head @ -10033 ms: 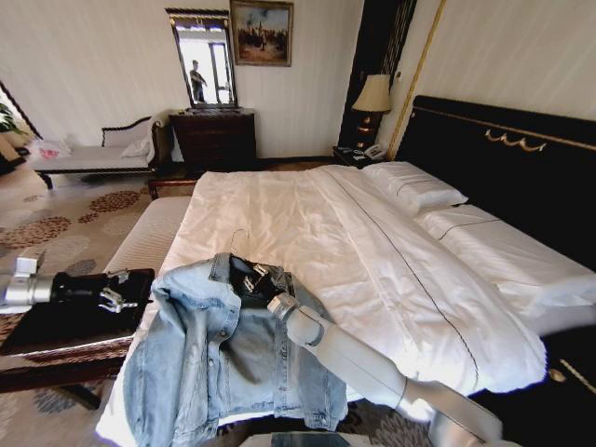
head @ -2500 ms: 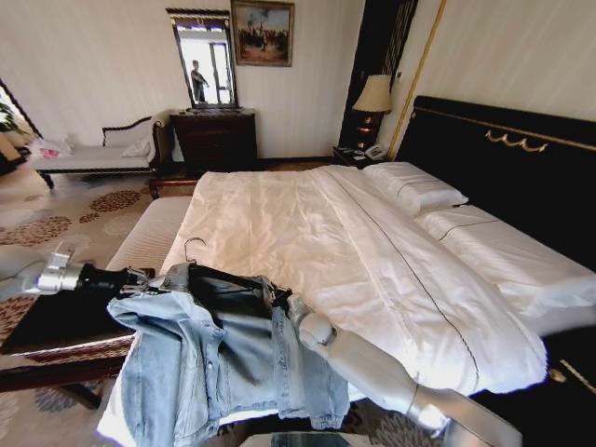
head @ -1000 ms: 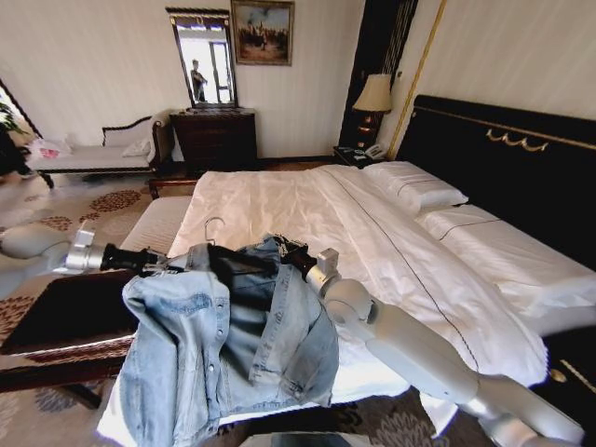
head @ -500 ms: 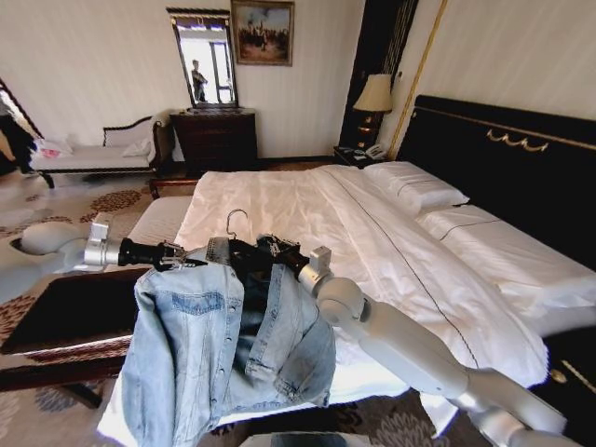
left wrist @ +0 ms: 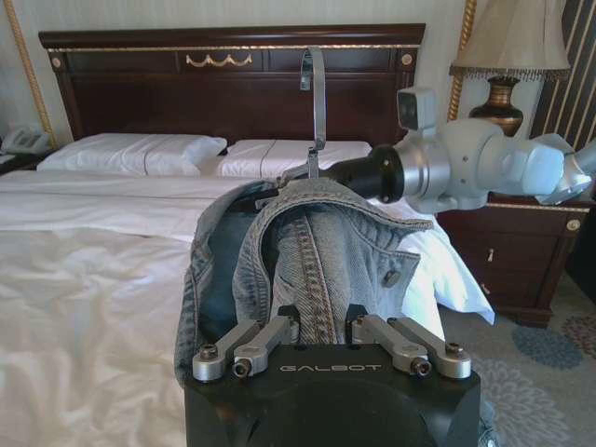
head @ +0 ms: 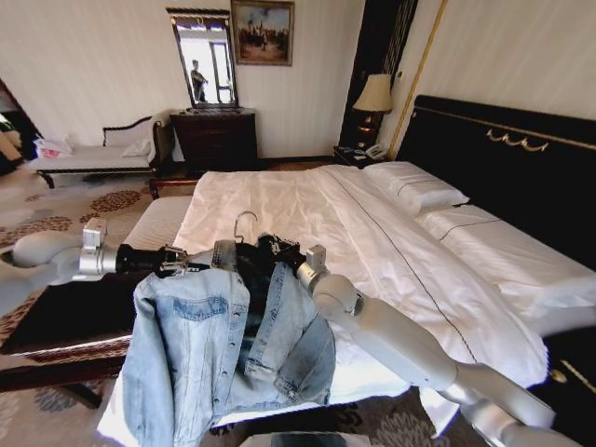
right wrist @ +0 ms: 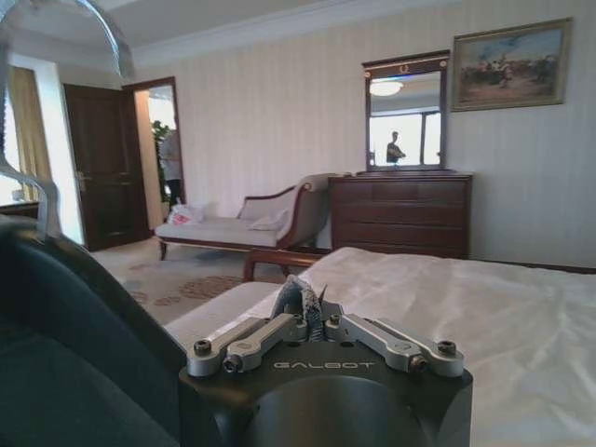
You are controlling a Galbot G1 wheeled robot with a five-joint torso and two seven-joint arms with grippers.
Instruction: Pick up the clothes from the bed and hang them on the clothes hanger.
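While the denim jacket (head: 223, 354) hangs above the bed (head: 307, 233) foot edge w/ hanger (head: 244, 223) inside, left gripper (left wrist: 321, 328) and right gripper (right wrist: 312, 321), 2 together, each pinch its fabric.

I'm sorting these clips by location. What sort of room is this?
Probably a hotel-style bedroom: a very wide white-sheeted bed with a tall black gold-trimmed headboard, a shaded bedside lamp over a telephone, and a dark wooden dresser under a mirror.
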